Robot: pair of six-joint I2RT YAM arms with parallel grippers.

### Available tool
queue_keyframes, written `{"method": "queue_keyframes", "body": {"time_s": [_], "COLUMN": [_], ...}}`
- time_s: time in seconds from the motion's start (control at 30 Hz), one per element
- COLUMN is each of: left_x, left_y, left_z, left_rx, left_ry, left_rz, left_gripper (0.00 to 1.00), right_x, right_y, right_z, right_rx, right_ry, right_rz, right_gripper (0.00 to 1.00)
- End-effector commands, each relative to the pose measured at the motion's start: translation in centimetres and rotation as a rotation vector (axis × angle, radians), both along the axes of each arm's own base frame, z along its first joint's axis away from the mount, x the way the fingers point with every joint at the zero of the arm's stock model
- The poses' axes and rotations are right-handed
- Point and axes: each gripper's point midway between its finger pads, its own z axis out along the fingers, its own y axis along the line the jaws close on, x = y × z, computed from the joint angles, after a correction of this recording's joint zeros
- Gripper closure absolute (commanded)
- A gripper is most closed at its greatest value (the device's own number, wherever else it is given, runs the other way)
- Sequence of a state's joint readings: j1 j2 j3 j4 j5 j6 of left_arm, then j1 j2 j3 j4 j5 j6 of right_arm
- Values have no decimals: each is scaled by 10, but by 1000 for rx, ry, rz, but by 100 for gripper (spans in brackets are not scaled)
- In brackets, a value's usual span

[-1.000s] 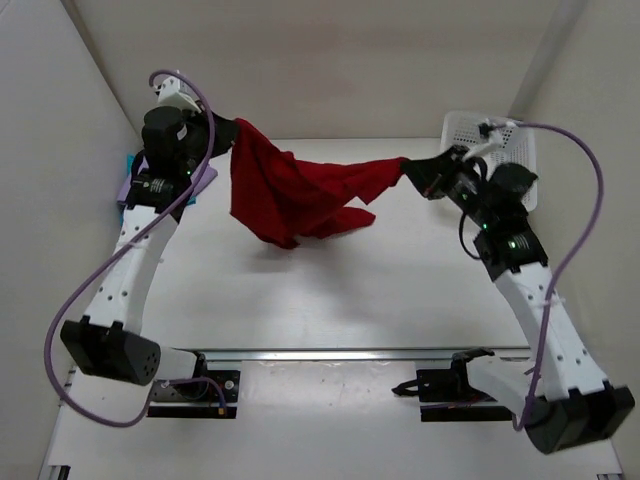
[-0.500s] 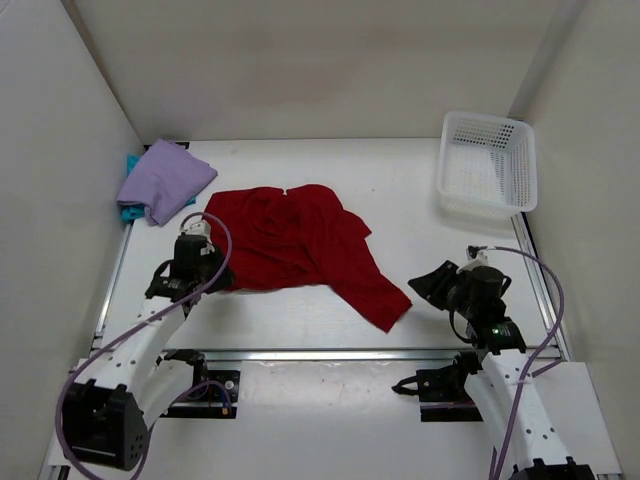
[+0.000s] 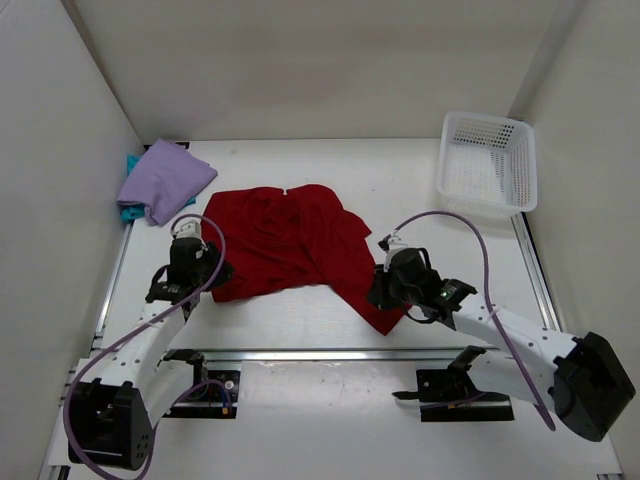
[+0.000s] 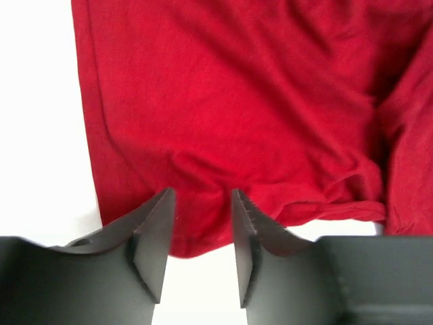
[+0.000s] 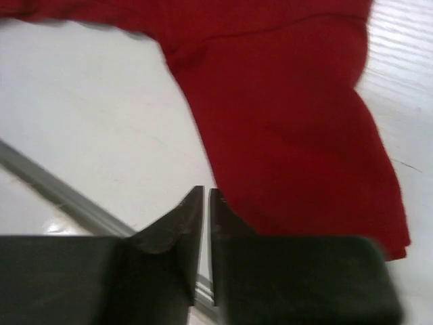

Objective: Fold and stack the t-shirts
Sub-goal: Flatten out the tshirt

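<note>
Left hand (image 4: 201,203) low, half-open over red shirt (image 4: 237,101) hem; right hand (image 5: 206,194) closed beside it.

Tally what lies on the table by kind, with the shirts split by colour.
Red t-shirt: 1
Lavender t-shirt: 1
Teal t-shirt, mostly hidden under the lavender one: 1
White basket: 1
Total: 4

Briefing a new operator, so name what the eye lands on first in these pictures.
The red shirt lies rumpled across the middle of the table, one sleeve trailing toward the near edge. The left gripper stands open over its near left hem, and the right gripper is shut at that sleeve's edge. At the far left a lavender shirt lies on a teal shirt; a white basket sits at the far right.
</note>
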State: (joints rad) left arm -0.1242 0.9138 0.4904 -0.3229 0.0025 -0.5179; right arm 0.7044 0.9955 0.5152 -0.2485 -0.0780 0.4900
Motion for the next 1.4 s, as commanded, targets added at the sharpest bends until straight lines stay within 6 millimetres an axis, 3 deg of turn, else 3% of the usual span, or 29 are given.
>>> {"method": "queue_keyframes", "body": {"time_s": [0.0, 0.07, 0.13, 0.3, 0.47, 0.7, 0.73, 0.83, 0.93, 1.03, 1.2, 1.37], "left_x": [-9, -11, -11, -14, -23, -28, -29, -30, -32, -31, -34, -44], "left_y": [-1, 2, 6, 8, 10, 11, 11, 8, 5, 3, 4, 0], "left_z": [-15, -21, -25, -28, -37, -43, -44, -50, -52, -48, -43, -41], "left_rx": [-56, -64, -60, -45, -17, -16, -14, -34, -52, -54, -37, -38], "left_ry": [26, 29, 37, 41, 70, 78, 81, 83, 86, 82, 86, 114], "left_rz": [45, 68, 85, 106, 105, 109, 106, 107, 100, 95, 93, 76], "left_gripper": [48, 28, 20, 35, 25, 24, 26, 45, 69, 73, 73, 74], "right_x": [19, 20, 18, -9, -28, -42, -46, -49, -55, -57, -55, -51], "right_y": [-6, -3, -2, -14, -21, -42, -39, -32, -29, -22, -30, -28], "right_z": [-3, -3, -3, -24, -29, -45, -48, -43, -35, -35, -54, -56], "right_rx": [-57, -60, -72, -224, -302, -403, -394, -398, -448, -401, -436, -454], "right_ry": [-68, -88, -86, -51, -6, 71, 88, 85, 50, 57, 87, 85], "right_rz": [-16, 4, 24, 63, 76, 65, 80, 102, 116, 137, 143, 159], "right_gripper": [87, 76, 65, 66, 63, 58, 57, 56, 56, 59, 59, 72]}}
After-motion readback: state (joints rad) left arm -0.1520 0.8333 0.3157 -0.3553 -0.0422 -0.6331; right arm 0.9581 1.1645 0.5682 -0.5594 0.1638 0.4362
